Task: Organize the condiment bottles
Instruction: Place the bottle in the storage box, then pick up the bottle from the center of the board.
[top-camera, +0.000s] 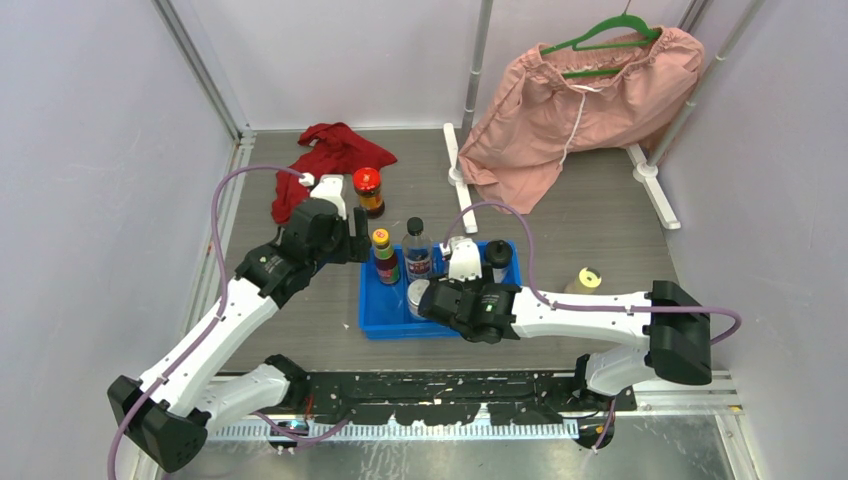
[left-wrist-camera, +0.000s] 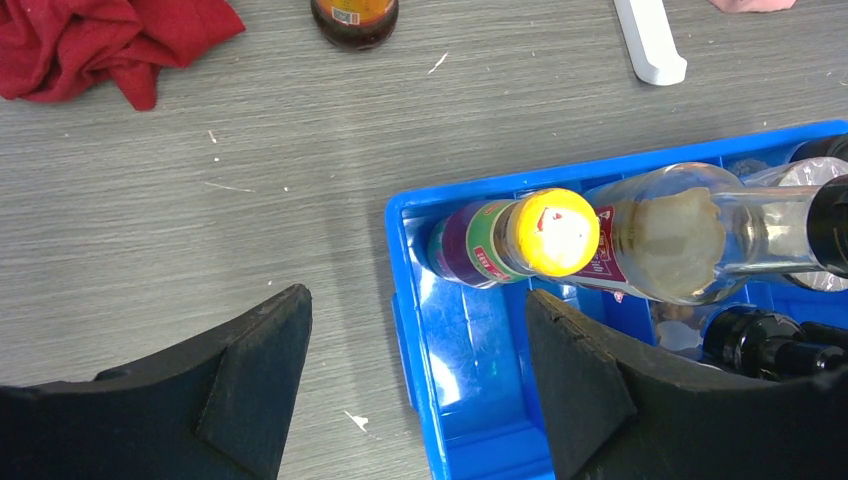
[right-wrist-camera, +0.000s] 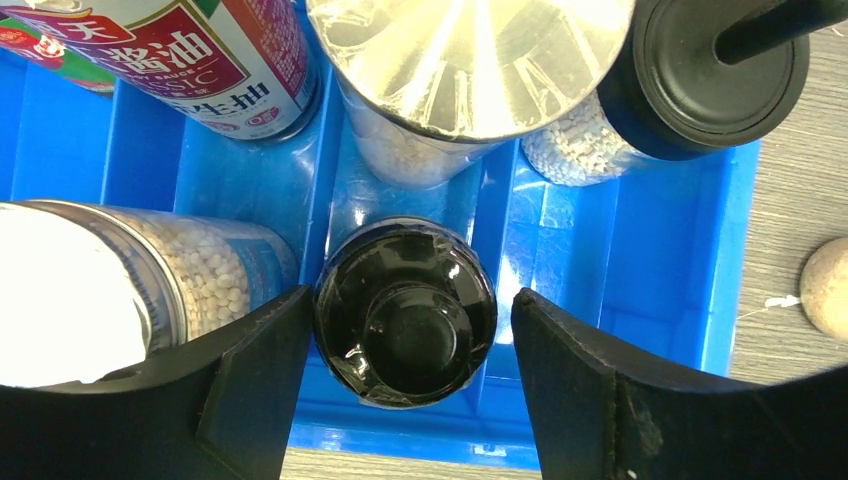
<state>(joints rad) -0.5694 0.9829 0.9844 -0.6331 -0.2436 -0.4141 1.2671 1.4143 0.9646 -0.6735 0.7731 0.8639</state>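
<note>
**Left hand** (left-wrist-camera: 415, 300): open, empty, astride the left wall of the blue tray (left-wrist-camera: 470, 190).

**Right hand** (right-wrist-camera: 410, 300): open, fingers either side of the dark black-capped bottle (right-wrist-camera: 405, 335), which stands in the tray's near row.

**Also in the tray:**
- yellow-capped bottle (left-wrist-camera: 555, 232)
- clear red-labelled bottle (left-wrist-camera: 660, 235)
- silver-lidded jar (right-wrist-camera: 470, 60)
- black-lidded jar (right-wrist-camera: 700, 70)
- bead-filled jar (right-wrist-camera: 200, 270)

**On the desk** (top-camera: 560, 230):
- red-capped jar (top-camera: 368, 190), beyond the tray and beside the red cloth (top-camera: 330, 150)
- beige yellow-capped bottle (top-camera: 585, 282), right of the tray
</note>
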